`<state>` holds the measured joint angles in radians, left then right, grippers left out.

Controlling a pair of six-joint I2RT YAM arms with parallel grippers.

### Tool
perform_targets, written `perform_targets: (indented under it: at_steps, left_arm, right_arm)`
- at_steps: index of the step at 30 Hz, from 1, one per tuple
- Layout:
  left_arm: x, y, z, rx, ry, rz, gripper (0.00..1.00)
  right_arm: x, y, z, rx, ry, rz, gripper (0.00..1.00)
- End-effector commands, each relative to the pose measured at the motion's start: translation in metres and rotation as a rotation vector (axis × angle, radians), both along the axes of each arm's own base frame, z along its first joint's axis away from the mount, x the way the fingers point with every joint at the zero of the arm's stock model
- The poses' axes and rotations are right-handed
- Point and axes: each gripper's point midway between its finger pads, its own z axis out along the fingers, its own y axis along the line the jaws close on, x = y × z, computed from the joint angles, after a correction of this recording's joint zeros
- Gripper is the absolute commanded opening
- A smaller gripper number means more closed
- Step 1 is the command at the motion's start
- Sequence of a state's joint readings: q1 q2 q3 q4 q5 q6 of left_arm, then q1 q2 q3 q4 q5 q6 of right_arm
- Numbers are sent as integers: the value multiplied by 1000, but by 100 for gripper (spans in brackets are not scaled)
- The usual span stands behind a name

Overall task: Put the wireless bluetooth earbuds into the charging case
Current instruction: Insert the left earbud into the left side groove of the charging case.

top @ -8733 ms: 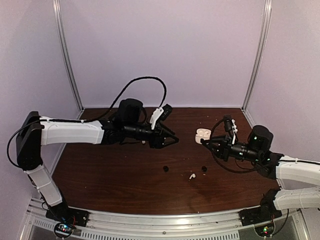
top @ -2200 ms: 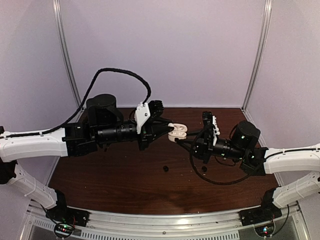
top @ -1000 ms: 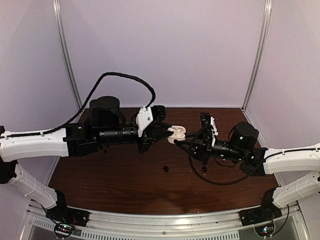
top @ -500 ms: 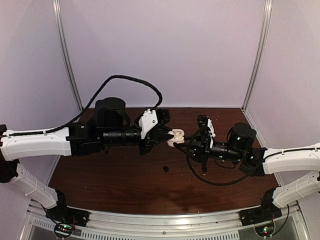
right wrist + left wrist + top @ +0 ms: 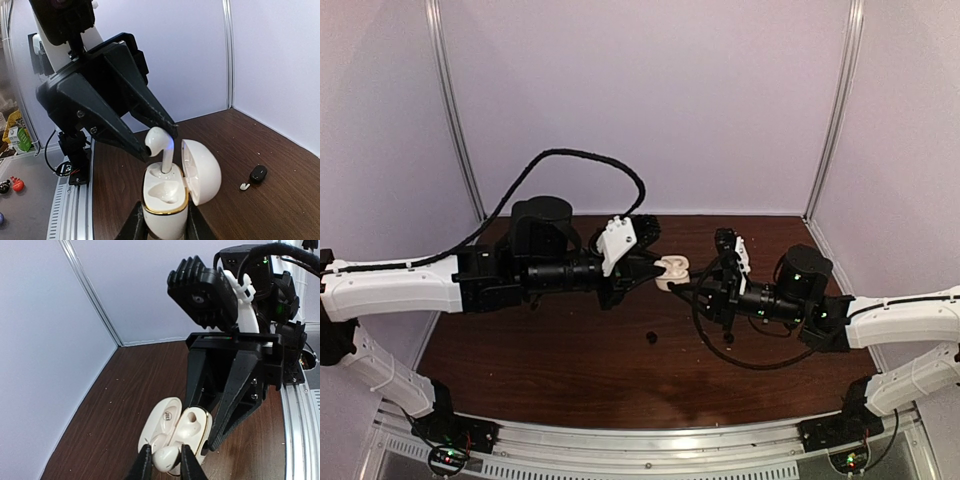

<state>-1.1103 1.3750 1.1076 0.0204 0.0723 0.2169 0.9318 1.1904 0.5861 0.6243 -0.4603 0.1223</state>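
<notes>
Pinching the white earbud by its rounded head, the left gripper is clamped on it with the stem pointing down into one socket of the charging case. The right gripper is closed tight on the lower body of that case and holds it off the table between the two arms, with the lid swung open to one side. The stem looks only partly in and the head is well clear of the socket, so the main risk is a jam. If the stem goes down slightly tilted, or turned the wrong way for that socket, it would catch on the edge. Any further push could then lever the smooth case round in the right gripper's narrow hold, or pop it out altogether. Letting go too soon could be as bad, since a half-seated earbud may tip out and drop. The open lid stands just beside the left fingers and could be knocked shut as they withdraw. Another white earbud lies beside a small black oval object on the table well apart from the case. As for writing, a small dark mark sits inside the lid, too small to read, and a green and white carton beyond the table's edge shows no legible words.
</notes>
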Motion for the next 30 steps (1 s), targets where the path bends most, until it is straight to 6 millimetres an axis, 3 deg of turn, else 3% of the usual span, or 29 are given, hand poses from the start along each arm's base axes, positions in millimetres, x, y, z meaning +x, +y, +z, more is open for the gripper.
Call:
perform_targets:
  at_steps: [1, 9, 12, 23, 27, 30]
  left_arm:
    - [8, 7, -12, 15, 61, 73, 18]
    - [3, -2, -10, -1, 81, 25, 19]
    - [0, -1, -19, 33, 101, 16, 25]
    - [5, 5, -8, 9, 88, 54, 43]
    - [7, 14, 4, -62, 93, 77, 56]
    - [5, 20, 13, -100, 107, 58, 71]
  right_arm:
    - [-2, -10, 54, 152, -128, -37, 0]
    - [-4, -7, 49, 130, -153, -24, 0]
    - [-4, -7, 50, 130, -159, -26, 0]
    - [-4, -8, 46, 125, -152, -28, 0]
    - [-1, -11, 39, 129, -111, -37, 0]
    - [-6, -16, 33, 140, -78, -3, 0]
